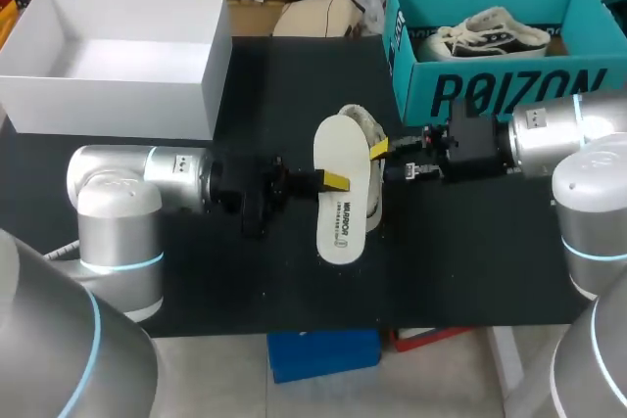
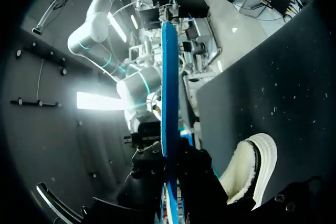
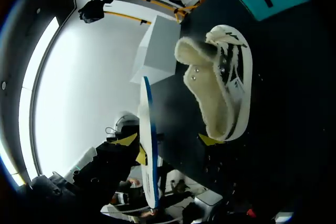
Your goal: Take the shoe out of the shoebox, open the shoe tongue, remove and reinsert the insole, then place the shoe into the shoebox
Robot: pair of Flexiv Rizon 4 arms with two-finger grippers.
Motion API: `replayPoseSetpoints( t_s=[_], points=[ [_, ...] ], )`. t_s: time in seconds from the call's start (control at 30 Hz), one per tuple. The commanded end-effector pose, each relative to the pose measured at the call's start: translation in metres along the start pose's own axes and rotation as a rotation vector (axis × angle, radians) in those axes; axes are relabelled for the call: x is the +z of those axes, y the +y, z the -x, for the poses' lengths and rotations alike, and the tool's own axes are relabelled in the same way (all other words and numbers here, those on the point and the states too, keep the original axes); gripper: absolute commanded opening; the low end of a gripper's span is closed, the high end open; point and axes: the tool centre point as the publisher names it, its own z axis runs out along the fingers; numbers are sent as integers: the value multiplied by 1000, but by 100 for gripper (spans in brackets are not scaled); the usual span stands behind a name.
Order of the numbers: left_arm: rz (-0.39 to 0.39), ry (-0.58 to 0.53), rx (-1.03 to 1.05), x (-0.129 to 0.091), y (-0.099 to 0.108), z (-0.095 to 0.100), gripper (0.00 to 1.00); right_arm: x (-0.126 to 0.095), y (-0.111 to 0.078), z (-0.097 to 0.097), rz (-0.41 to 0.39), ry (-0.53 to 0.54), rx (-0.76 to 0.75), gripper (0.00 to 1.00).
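The left gripper [image 1: 333,180] is pinching the seemingly light, bendy insole [image 1: 343,227] at mid-length above the shoe [image 1: 359,122] — a sensible hold; right gripper [image 1: 380,152] beside it — open.

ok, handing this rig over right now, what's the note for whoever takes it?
Left pincer: shut on the insole, held up next to the shoe.
Right pincer: open beside the insole.
Shoe sits on the table in front of the teal shoebox; a second shoe is inside it.
Done: shoe out, insole out.
Left to do: insole back in, shoe into the shoebox.
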Motion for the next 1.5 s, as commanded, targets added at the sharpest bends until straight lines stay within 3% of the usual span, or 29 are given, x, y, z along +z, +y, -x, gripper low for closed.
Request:
replayPoseSetpoints(
  t_s=[0.03,0.33,0.73,0.87,1.0,1.5],
  points=[
    [18,69,-24,-25,-27,7,0,-35,-15,1,39,-179,-11,100],
    [-8,157,-104,-50,-57,-9,0,-74,-31,25,77,-289,-76,100],
    [-55,242,-166,-56,-67,-18,0,-111,-42,35,131,-324,-96,100],
    [-74,280,-188,-56,-67,-16,0,-113,-45,30,127,-330,-102,100],
    [-122,387,-264,-56,-71,-14,0,-113,-45,30,127,-330,-102,100],
    [-122,387,-264,-56,-71,-14,0,-113,-45,30,127,-330,-102,100]
  ],
)
